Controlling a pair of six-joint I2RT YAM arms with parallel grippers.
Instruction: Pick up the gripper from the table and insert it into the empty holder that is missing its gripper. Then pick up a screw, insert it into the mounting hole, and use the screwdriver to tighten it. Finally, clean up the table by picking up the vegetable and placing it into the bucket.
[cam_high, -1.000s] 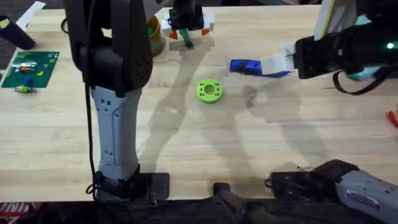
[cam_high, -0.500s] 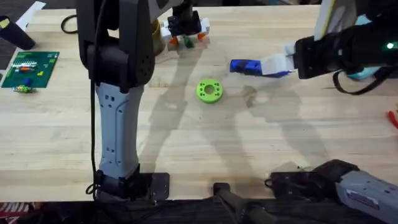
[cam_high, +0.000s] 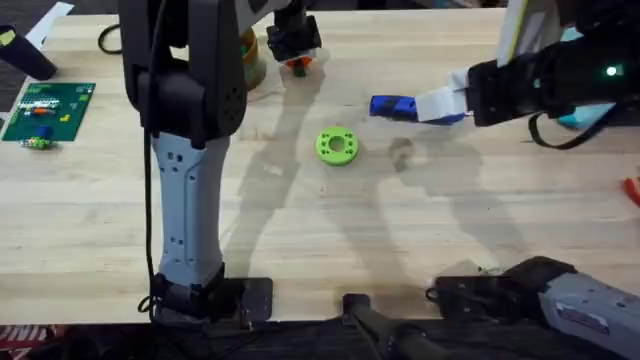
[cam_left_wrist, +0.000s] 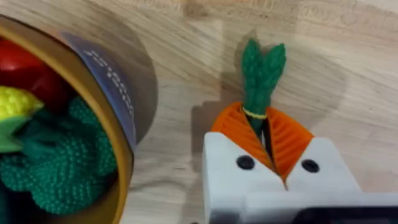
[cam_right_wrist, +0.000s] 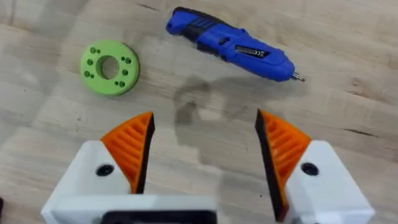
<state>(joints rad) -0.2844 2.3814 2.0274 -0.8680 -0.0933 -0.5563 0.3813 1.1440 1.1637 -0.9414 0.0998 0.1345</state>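
Left wrist view shows the left tool (cam_left_wrist: 268, 146) clamped on the vegetable (cam_left_wrist: 260, 78), its orange pads (cam_left_wrist: 239, 134) pinching the stalk while the leafy green tip sticks out beyond them over the tabletop (cam_left_wrist: 348, 74). The bucket (cam_left_wrist: 118, 109) stands just beside the tool, on the side away from the screwdriver, and already holds a bumpy green broccoli plus red and yellow toys. The coming drop, as I judge it, turns on this: the bucket's open mouth lies sideways from the vegetable, close but not yet beneath it, so the left arm needs a short sideways carry over the rim before letting go. The vegetable's long axis runs straight out from the tool.

Overhead, the left tool (cam_high: 296, 45) sits at the far edge near the bucket (cam_high: 250, 55). The right tool (cam_right_wrist: 202, 152) is spread wide and empty, hovering over bare wood, with the screwdriver (cam_right_wrist: 233, 43) and a green disc (cam_right_wrist: 110, 66) lying apart ahead of it.
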